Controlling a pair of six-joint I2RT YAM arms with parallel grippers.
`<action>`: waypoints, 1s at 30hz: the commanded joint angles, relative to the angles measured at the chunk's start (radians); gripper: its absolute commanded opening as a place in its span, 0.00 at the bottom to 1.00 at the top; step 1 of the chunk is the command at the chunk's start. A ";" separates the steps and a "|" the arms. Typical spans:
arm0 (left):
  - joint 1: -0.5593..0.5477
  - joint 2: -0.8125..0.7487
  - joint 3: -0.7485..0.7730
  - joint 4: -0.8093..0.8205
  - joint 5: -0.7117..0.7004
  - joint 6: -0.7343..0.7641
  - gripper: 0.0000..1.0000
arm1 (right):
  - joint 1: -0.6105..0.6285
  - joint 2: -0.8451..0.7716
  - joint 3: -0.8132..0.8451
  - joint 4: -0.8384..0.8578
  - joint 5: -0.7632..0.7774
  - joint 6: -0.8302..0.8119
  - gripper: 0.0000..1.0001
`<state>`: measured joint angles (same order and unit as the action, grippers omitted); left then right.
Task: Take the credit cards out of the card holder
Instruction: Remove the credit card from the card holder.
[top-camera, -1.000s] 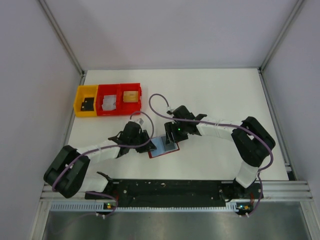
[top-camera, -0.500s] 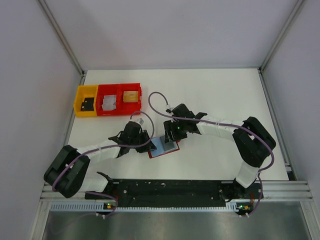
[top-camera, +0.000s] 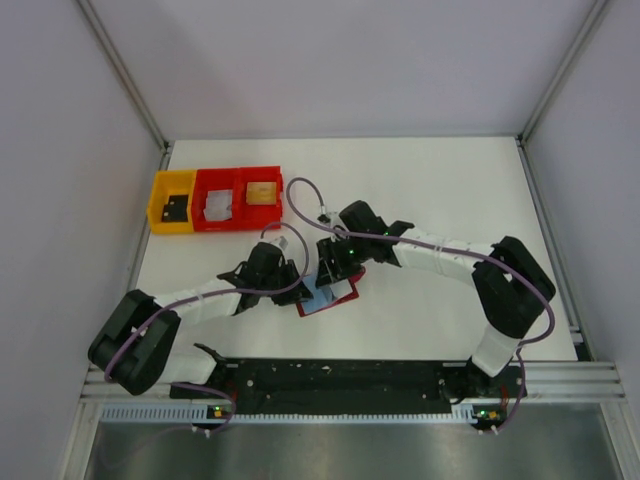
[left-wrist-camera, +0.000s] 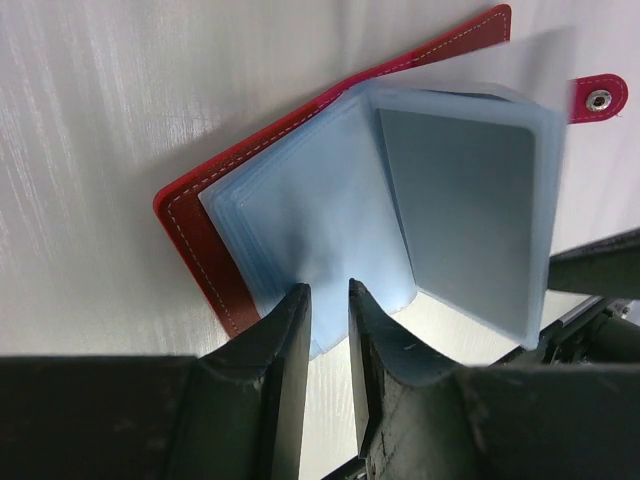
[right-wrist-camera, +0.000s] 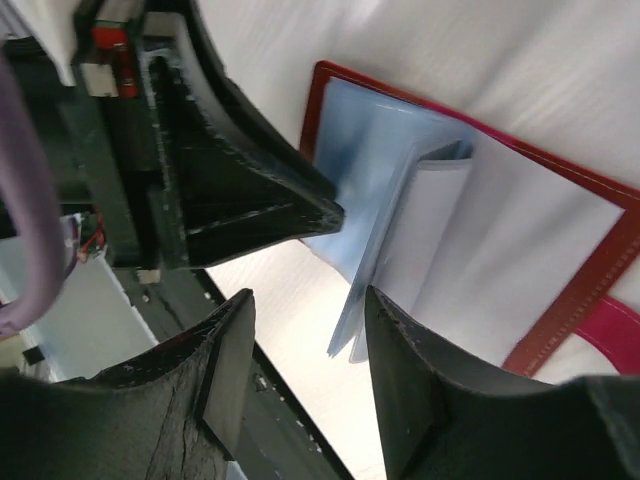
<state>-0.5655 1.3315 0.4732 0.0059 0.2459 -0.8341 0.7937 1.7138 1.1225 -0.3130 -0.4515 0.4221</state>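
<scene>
The red card holder (top-camera: 340, 299) lies open on the table between my two grippers. Its grey-blue pockets (left-wrist-camera: 300, 210) fan up, and one pocket holds a silvery grey-blue card (left-wrist-camera: 460, 200). My left gripper (top-camera: 297, 288) is at the holder's left edge, its jaws (left-wrist-camera: 328, 295) nearly closed on the near edge of the pockets. My right gripper (top-camera: 330, 264) hovers over the holder with its jaws (right-wrist-camera: 310, 300) open. The edge of a raised pocket leaf (right-wrist-camera: 400, 250) stands between them, close to the right fingertip (right-wrist-camera: 385, 305). No black card shows.
A yellow bin (top-camera: 158, 201) and two red bins (top-camera: 205, 184) stand in a row at the back left, each with small items inside. The holder's red snap tab (left-wrist-camera: 600, 98) sticks out on its far side. The arms' base rail (top-camera: 340, 375) runs along the near edge.
My right gripper has moved left across the card holder toward my left gripper. The left gripper and the holder have stayed in place.
</scene>
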 joint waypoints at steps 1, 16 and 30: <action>-0.008 0.021 -0.015 -0.070 -0.036 0.029 0.27 | 0.022 -0.034 0.040 0.072 -0.072 -0.002 0.45; -0.010 0.011 -0.022 -0.063 -0.034 0.024 0.27 | 0.019 -0.022 0.005 -0.001 0.207 -0.013 0.36; -0.008 0.006 -0.024 -0.061 -0.036 0.021 0.27 | 0.094 -0.003 0.048 0.015 0.215 -0.036 0.81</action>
<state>-0.5655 1.3308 0.4732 0.0059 0.2455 -0.8345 0.8558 1.7126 1.1278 -0.3229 -0.2623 0.4030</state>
